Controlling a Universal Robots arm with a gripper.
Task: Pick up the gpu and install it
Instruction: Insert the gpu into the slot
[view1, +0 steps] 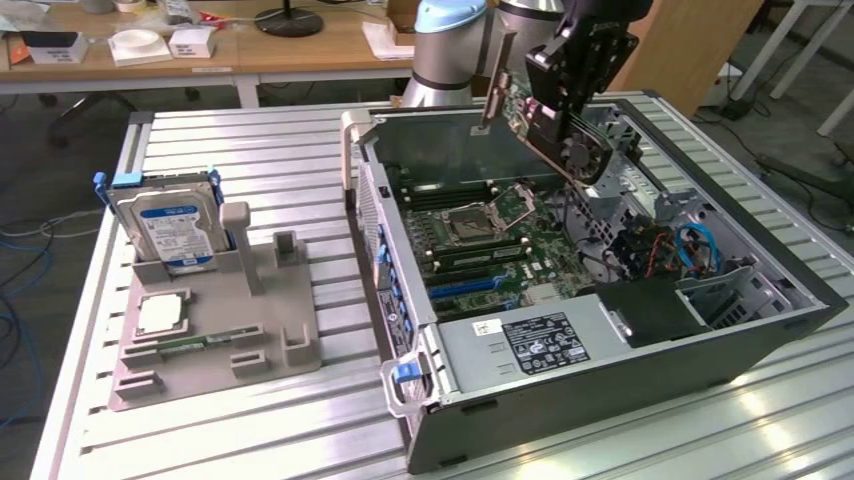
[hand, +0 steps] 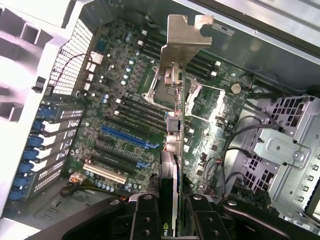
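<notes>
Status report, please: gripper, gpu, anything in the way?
Gripper shut on gpu. It hangs in the air over motherboard of open case, not yet seated. Nothing seen blocking.

Gpu (view1: 547, 135) held aloft over an open computer case (view1: 601, 400): the thin, dark, flat circuit card, fitted with a round fan (view1: 583, 152) on one face and a silver metal bracket (view1: 497, 80) at one end, is clamped near its middle between the fingers of the gripper (view1: 571, 95). It is carried tilted, bracket end raised, and is seen edge-on from the wrist above the motherboard (hand: 125, 115), not seated in any slot.
</notes>
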